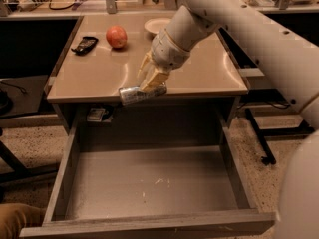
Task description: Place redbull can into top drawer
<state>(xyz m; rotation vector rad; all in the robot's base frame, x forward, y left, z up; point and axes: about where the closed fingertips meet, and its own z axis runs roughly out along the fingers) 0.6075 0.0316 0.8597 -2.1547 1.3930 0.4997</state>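
Observation:
The redbull can (133, 94) is a slim silver can held lying sideways in my gripper (151, 81), right at the front edge of the tan tabletop (99, 76). My gripper's tan fingers (154, 78) are shut on the can's right half. The top drawer (149, 183) is pulled wide open below, grey and empty, with a scuffed bottom. The can hangs above the drawer's back edge.
A round orange-red fruit (116, 36) and a black object (84, 44) lie at the table's back left. A white bowl (158, 26) stands behind my arm. A cluttered bench runs along the back. A brown shape (17, 218) shows at the lower left corner.

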